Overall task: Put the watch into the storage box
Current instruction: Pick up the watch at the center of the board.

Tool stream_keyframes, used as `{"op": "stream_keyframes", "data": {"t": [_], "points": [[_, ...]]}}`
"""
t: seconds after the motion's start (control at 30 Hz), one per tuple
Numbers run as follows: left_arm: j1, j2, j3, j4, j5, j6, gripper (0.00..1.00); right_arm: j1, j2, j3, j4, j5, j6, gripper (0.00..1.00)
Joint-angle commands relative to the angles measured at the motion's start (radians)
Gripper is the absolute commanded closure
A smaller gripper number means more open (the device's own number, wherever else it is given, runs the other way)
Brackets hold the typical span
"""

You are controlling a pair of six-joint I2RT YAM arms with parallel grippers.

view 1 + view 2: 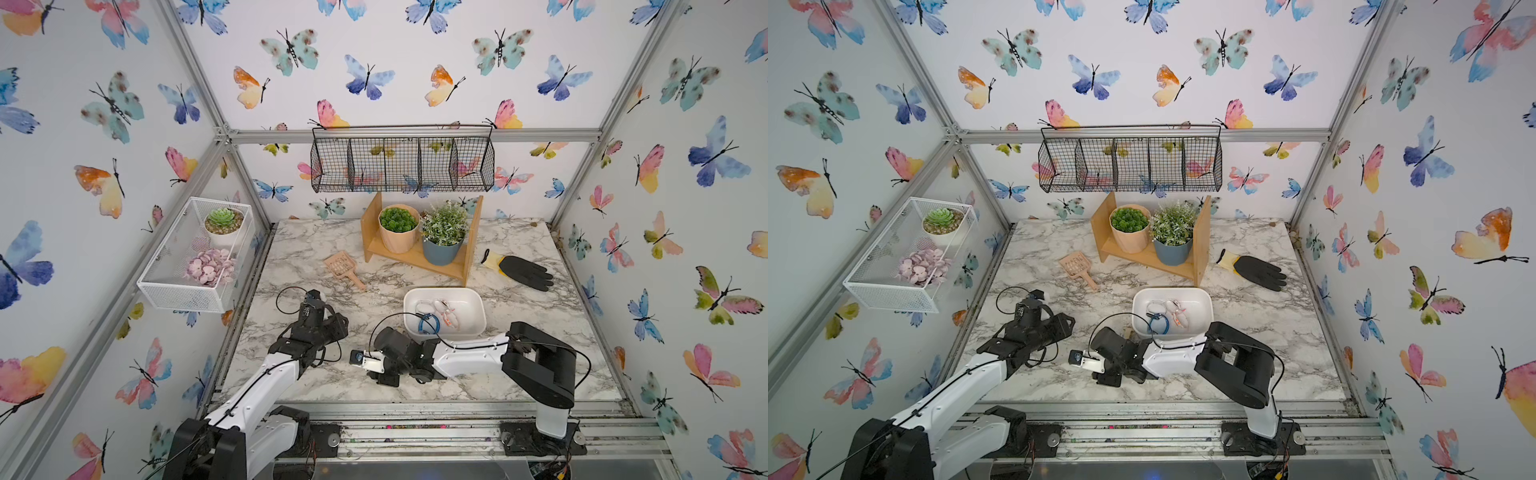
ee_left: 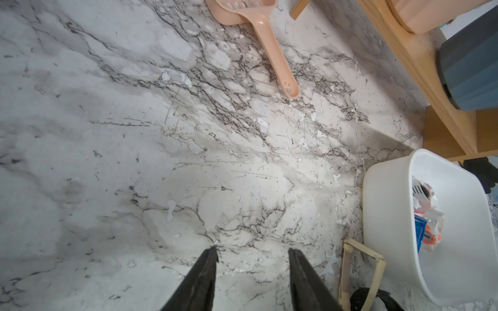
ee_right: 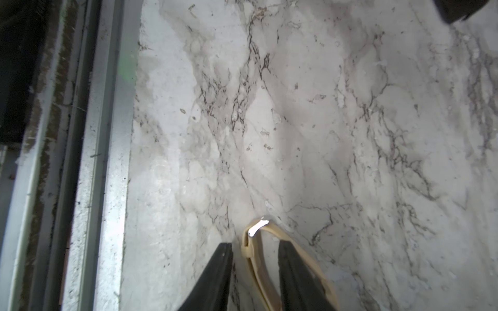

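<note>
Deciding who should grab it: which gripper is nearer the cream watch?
Right. The right gripper straddles the strap of the watch beside the storage box; the left gripper is open, apart from it.

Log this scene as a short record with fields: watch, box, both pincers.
watch: cream watch lying on the marble table, outside the box
storage box: white storage box, beside the watch, holds other watches
left pincer: left pincer open, above bare marble
right pincer: right pincer open, fingers straddling the strap
task state: watch not yet boxed
</note>
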Motion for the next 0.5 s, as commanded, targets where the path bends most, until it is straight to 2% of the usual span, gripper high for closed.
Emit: {"op": "stream_keyframes", "data": {"t": [0.0,0.13,0.3,0.47], "points": [[0.007,-0.001,0.006,0.010,0.029,0.017,0.52,0.007,0.022,0.008,-0.029,0.026,-0.004,0.65],[0.007,-0.001,0.003,0.010,0.030,0.018,0.52,0.007,0.047,0.019,-0.033,0.030,0.000,0.69],[0.007,-0.008,0.000,0.005,0.029,0.020,0.52,0.007,0.056,0.018,-0.027,0.034,0.011,0.86],[0.007,-0.015,0.003,0.000,0.031,0.024,0.52,0.007,0.032,0.002,-0.003,0.018,0.013,0.96]]}}
